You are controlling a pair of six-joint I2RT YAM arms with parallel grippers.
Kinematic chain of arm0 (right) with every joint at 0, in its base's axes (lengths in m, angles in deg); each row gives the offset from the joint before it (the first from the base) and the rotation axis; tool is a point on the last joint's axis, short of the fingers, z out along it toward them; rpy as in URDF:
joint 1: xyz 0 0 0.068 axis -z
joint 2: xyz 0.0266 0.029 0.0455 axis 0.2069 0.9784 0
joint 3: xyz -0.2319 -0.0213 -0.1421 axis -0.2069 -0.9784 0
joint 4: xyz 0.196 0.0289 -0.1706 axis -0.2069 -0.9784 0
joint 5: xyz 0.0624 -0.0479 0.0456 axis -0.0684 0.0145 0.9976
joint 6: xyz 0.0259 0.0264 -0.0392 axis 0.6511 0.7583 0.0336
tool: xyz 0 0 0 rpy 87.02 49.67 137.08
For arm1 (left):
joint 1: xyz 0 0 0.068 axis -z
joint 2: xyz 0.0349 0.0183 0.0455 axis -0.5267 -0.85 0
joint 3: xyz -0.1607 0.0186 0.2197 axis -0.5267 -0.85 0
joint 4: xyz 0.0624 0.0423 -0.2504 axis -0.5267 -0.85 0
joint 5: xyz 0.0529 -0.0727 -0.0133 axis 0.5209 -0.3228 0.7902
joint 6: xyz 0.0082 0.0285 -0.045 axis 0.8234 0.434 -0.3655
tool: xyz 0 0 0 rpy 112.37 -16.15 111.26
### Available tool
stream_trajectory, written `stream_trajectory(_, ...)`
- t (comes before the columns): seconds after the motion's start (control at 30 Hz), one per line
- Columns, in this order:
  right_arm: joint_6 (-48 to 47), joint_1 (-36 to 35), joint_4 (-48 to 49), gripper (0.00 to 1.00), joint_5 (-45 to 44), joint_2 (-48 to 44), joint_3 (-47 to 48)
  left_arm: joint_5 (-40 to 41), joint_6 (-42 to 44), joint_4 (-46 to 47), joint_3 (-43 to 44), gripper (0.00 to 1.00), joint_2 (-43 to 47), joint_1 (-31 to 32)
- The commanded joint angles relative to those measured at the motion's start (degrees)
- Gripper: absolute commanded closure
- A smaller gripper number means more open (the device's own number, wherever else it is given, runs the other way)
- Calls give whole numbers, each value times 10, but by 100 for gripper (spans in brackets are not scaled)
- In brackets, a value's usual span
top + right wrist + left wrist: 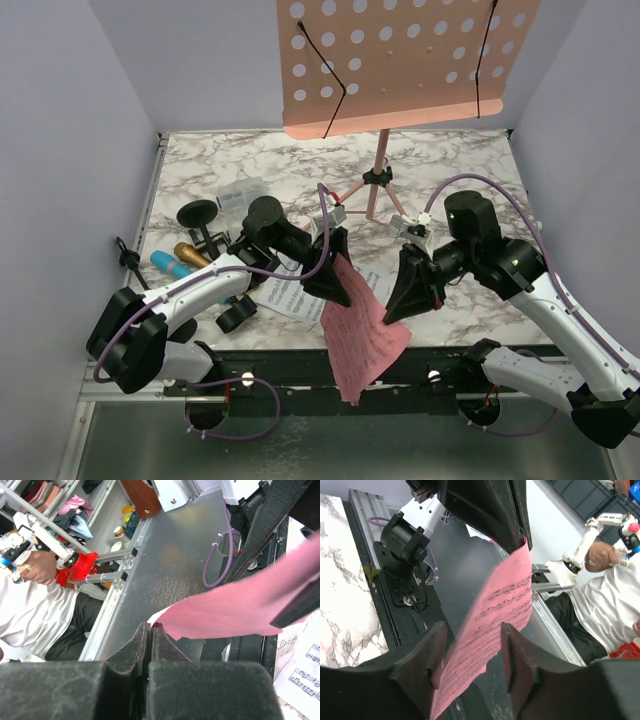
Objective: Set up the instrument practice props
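**Left of desk.** The gold microphone [190,253] and the blue microphone [168,265] are lying side by side near the left edge of the desk [470,160]. A black mic mount [198,213] is standing just beyond them. A white sheet-music page [290,295] is lying flat toward the centre. Nothing is gripping any of these.

**Left gripper** [472,645]. Its jaws are standing apart and straddling the pink sheet-music page [362,340] without pinching it.

**Pink page.** It is hanging between the two grippers, drooping over the near edge of the desk and curling under its own weight. I judge it very light, limp and quick to crease or tear. It will be offering no stiffness of its own.

**Right gripper** [150,630]. Its fingers are pressing fully together on a corner of the page. The bite appears to be only the tip of the paper, though the wrist view is too close to confirm the depth.

**Handling.** A firmer hold is advisable, taken along an edge and well in from the corner. Two holds spread apart would keep the sheet hanging flat for the pink music rack [400,60], which is standing at far centre.
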Motion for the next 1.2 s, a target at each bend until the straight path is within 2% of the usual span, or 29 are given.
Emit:
stream_trajectory(0.0, 3, -3, -13, 100, -35, -11, -3, 30, -20, 14, -23, 52, 36, -14)
stream_trajectory(0.07, 18, -4, -13, 100, -43, -16, -5, 40, -28, 14, -41, 57, 51, -23)
stream_trajectory(0.2, 26, -4, -9, 100, -68, -19, -12, 62, -52, 14, -69, 78, 88, -40)
stream_trajectory(0.3, 39, -4, -8, 100, -130, -20, -11, 73, -81, 14, -83, 88, 117, -69)
stream_trajectory(0.33, 51, -4, -4, 97, -163, -20, -12, 80, -91, 11, -88, 92, 132, -80)
stream_trajectory(0.4, 82, -3, -1, 80, -269, -18, -11, 90, -101, -5, -96, 97, 161, -109)
stream_trajectory(0.5, 143, -3, 22, 41, -449, -24, -34, 132, -60, -101, -92, 100, 212, -137)
stream_trajectory(0.6, 205, -3, 86, 10, -526, -45, -84, 255, 86, -354, -37, 100, 261, -141)
stream_trajectory(0.67, 232, -3, 140, 2, -529, -60, -113, 357, 142, -463, -2, 100, 284, -142)
stream_trajectory(0.77, 265, -2, 240, 0, -484, -79, -160, 443, 160, -520, 26, 100, 308, -143)
stream_trajectory(0.9, 317, -3, 454, 1, -360, -88, -249, 439, 143, -519, 49, 100, 318, -143)
stream_trajectory(0.97, 352, -2, 563, 1, -336, -94, -288, 428, 135, -514, 58, 100, 315, -143)
stream_trajectory(1.07, 381, -2, 673, 1, -362, -107, -327, 417, 130, -501, 59, 100, 321, -143)
stream_trajectory(1.17, 381, -2, 671, 0, -406, -99, -321, 409, 120, -478, 53, 100, 332, -143)
